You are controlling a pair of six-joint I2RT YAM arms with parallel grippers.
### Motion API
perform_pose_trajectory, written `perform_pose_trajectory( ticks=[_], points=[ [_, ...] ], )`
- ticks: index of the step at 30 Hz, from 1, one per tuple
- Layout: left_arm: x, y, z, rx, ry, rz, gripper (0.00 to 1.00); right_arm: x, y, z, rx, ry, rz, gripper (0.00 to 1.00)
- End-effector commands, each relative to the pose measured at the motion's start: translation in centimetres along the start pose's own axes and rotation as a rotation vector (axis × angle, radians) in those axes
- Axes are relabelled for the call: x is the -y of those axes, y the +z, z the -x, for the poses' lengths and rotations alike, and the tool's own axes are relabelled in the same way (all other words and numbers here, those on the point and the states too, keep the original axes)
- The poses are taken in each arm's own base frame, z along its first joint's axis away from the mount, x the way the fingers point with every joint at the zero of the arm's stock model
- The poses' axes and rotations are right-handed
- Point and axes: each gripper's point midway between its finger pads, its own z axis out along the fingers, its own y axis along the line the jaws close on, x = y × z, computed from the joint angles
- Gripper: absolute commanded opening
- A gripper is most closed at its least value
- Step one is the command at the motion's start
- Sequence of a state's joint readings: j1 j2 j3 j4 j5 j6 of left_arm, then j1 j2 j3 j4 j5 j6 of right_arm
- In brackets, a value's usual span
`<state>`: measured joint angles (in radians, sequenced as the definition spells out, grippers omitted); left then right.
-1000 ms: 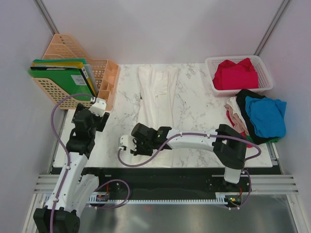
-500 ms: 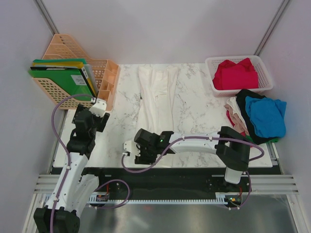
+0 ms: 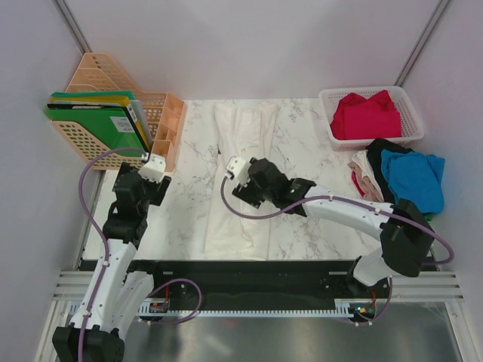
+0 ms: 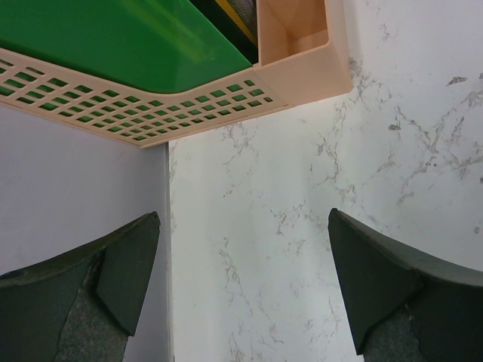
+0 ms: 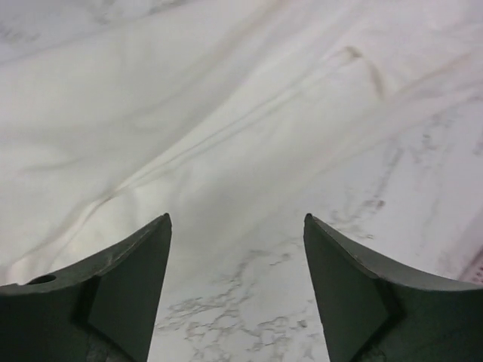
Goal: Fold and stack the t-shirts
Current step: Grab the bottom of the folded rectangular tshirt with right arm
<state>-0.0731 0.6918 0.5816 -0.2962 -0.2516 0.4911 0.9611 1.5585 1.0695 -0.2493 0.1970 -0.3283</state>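
A large white t-shirt (image 3: 243, 128) lies folded into a long narrow strip down the middle of the marble table (image 3: 309, 162). My right gripper (image 3: 243, 187) hovers over the strip's middle, open and holding nothing. In the right wrist view the white t-shirt (image 5: 189, 98) fills the top, and bare marble shows between the open right gripper (image 5: 237, 220). A red t-shirt (image 3: 366, 115) sits in the white basket (image 3: 407, 98). Blue (image 3: 411, 179), black (image 3: 381, 151) and beige (image 3: 364, 172) t-shirts are heaped at the right edge. My left gripper (image 3: 151, 170) (image 4: 243, 215) is open over bare marble.
A peach file rack (image 3: 162, 121) (image 4: 287, 75) with green folders (image 3: 90, 121) (image 4: 113, 38) stands at the back left, just beyond the left gripper. The table's left edge (image 4: 167, 249) runs under the left finger. Grey walls close in on both sides.
My right gripper opened and moved from the shirt's near left edge away to over its middle. The shirt's near end now lies flat. The left arm has not moved.
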Motion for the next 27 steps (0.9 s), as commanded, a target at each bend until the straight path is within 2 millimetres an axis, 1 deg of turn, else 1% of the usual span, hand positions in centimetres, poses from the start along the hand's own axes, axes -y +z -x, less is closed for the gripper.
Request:
perform_pose_trajectory(
  ticks=[1,3,4,5,6,7,8,9,10,11,12,13,14,15,16,17,18,19,20,21,22,23,24,25,26,27],
  points=[
    [0.8,0.2,-0.2,0.007,-0.022,-0.032,1.00,7.5,-2.6,2.6,0.101,0.097,-0.246,0.81],
    [1.4,0.3,-0.5,-0.002,-0.017,-0.065,1.00,8.9,-2.3,2.2,0.066,0.113,-0.268,0.84],
    [1.8,0.4,-0.6,-0.005,-0.018,-0.082,1.00,9.8,-2.1,1.0,0.025,0.138,-0.276,0.84],
    [1.9,0.4,-0.6,-0.007,-0.017,-0.090,1.00,10.2,-1.8,0.5,0.006,0.145,-0.278,0.86],
    [2.2,0.5,-0.7,-0.013,-0.012,-0.103,1.00,10.6,-1.7,0.7,0.002,0.148,-0.266,0.90],
    [2.4,0.5,-0.7,-0.011,-0.013,-0.116,1.00,11.0,-1.6,-0.5,-0.049,0.154,-0.252,0.91],
    [2.6,0.5,-0.6,-0.013,-0.006,-0.133,1.00,11.5,-1.1,-0.4,-0.067,0.165,-0.227,0.96],
    [3.0,0.4,-0.8,-0.024,0.000,-0.156,1.00,11.5,-0.8,-0.8,-0.092,0.179,-0.169,0.97],
    [3.5,0.4,-0.7,-0.019,0.003,-0.185,1.00,10.5,-0.7,-2.5,-0.137,0.246,-0.010,0.98],
    [3.9,0.4,-0.6,-0.022,0.010,-0.211,1.00,10.8,0.1,-2.2,-0.141,0.283,0.068,0.98],
    [4.4,0.4,-0.8,-0.031,0.014,-0.240,1.00,10.0,0.3,-2.3,-0.150,0.307,0.185,0.98],
    [5.3,0.3,-1.1,-0.042,0.018,-0.287,1.00,7.9,-0.8,-3.9,-0.218,0.360,0.370,0.98],
    [5.7,0.3,-1.5,-0.066,0.024,-0.314,1.00,8.0,0.2,-3.9,-0.232,0.368,0.432,0.98],
    [6.7,0.1,-1.7,-0.072,0.026,-0.371,1.00,7.8,0.4,-4.2,-0.254,0.389,0.464,0.98],
    [10.5,-1.9,-1.8,-0.105,0.021,-0.632,1.00,9.2,1.8,-3.9,-0.255,0.438,0.458,0.98],
    [10.6,-1.9,-1.8,-0.106,0.021,-0.635,1.00,9.2,1.8,-3.9,-0.255,0.439,0.458,0.98],
    [12.0,-2.3,-1.7,-0.119,0.004,-0.726,1.00,9.7,2.0,-3.5,-0.247,0.437,0.447,0.98],
    [12.4,-3.3,-1.4,-0.142,-0.006,-0.783,1.00,10.3,2.6,-3.5,-0.255,0.431,0.423,0.98],
    [12.6,-3.6,-1.1,-0.147,-0.017,-0.814,1.00,11.8,2.7,-2.6,-0.239,0.437,0.366,0.98],
    [13.3,-4.0,-0.6,-0.141,-0.027,-0.871,1.00,13.4,3.4,-1.9,-0.208,0.426,0.291,0.98],
    [13.1,-4.2,0.2,-0.126,-0.029,-0.883,1.00,15.6,3.5,-2.4,-0.224,0.413,0.163,0.98],
    [13.0,-4.2,0.6,-0.116,-0.031,-0.887,1.00,16.9,3.7,-2.2,-0.203,0.413,0.096,0.98],
    [13.0,-4.1,0.9,-0.111,-0.028,-0.891,1.00,19.1,4.2,-0.7,-0.123,0.397,0.003,0.98],
    [12.8,-3.9,1.4,-0.101,-0.024,-0.888,1.00,20.0,4.2,-0.3,-0.104,0.392,-0.040,0.98],
    [12.8,-3.8,1.4,-0.104,-0.022,-0.890,1.00,21.3,4.3,0.2,-0.087,0.393,-0.090,0.98],
    [12.9,-3.7,1.4,-0.109,-0.024,-0.896,1.00,22.0,4.7,0.8,-0.068,0.402,-0.106,0.98]
  ],
)
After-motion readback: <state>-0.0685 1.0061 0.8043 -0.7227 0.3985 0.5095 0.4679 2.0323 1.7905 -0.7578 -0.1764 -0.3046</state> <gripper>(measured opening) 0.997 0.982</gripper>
